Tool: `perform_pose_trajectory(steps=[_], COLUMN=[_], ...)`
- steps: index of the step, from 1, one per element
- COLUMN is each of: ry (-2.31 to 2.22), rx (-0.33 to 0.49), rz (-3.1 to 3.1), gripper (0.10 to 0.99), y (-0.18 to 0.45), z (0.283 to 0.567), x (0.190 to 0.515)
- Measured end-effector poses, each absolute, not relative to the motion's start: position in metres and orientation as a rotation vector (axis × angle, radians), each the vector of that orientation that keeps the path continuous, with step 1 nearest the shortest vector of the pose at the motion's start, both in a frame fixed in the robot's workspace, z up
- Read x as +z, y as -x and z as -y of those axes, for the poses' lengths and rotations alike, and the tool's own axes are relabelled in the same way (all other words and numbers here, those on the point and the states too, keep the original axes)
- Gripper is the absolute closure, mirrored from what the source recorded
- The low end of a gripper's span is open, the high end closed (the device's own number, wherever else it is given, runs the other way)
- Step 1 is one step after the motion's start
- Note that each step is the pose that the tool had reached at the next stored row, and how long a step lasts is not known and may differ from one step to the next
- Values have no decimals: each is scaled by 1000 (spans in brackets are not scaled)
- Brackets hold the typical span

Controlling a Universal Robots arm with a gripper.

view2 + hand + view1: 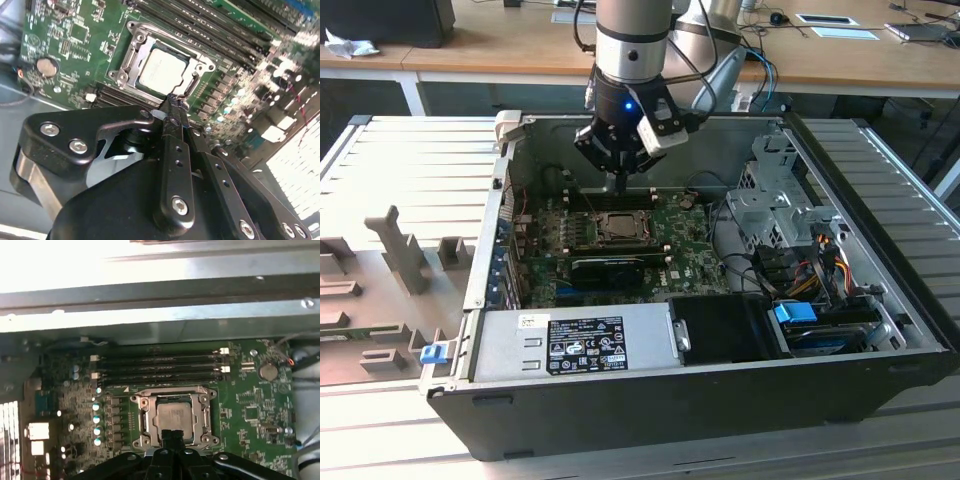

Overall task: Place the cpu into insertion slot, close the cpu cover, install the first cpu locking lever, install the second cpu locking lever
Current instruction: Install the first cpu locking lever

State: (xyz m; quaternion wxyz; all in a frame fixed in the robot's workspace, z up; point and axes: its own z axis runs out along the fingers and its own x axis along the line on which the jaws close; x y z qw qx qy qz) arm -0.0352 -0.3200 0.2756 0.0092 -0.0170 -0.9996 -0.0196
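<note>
The pincer (172,102) has its fingers pressed together with nothing visible between them. Its tips are several centimetres above the insertion slot (136,399), clear of its rim. Below the tips the cpu (162,70) lies seated in the slot, with the cpu cover (199,75) framing it. A sideways slip at this height would not drag the tips across the chip or the cover's edge. Farther off, the memory slots (160,367) look out of harm's way.
</note>
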Motion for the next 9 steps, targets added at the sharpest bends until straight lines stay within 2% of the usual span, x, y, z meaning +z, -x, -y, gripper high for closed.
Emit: perform_pose_trajectory(steps=[9], ry=[-167], rx=[-65], rz=[3122], gripper=[980], y=[48], z=[320], x=[274])
